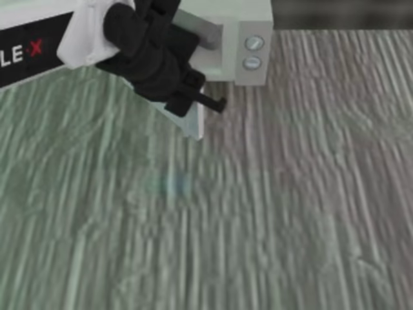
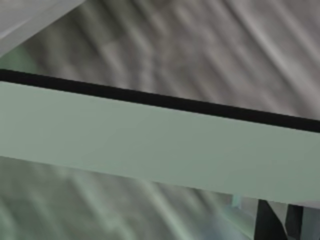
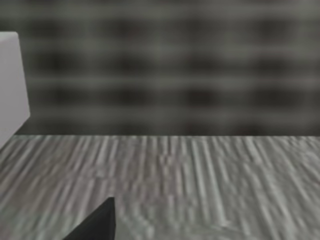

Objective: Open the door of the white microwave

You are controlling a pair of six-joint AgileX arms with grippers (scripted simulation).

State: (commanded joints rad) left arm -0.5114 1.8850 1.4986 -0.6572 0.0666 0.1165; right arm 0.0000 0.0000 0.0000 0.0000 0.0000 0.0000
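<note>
Streaked grey wood-grain counter [image 1: 271, 213], dark slatted wall behind. White microwave [image 1: 248, 16] at far edge, door [image 1: 193, 119] swung open. Left claw [image 1: 210, 100] at door's edge, grip unclear.

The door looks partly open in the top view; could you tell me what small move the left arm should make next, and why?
Probably keep swinging the door outward toward the table's left. It already stands out from the microwave, showing the cavity, and the left pincer sits at its free edge. The right arm is out of the top view.

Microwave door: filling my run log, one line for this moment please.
door: swung open | microwave: table's far edge | left tool: at door edge | right arm: parked
</note>
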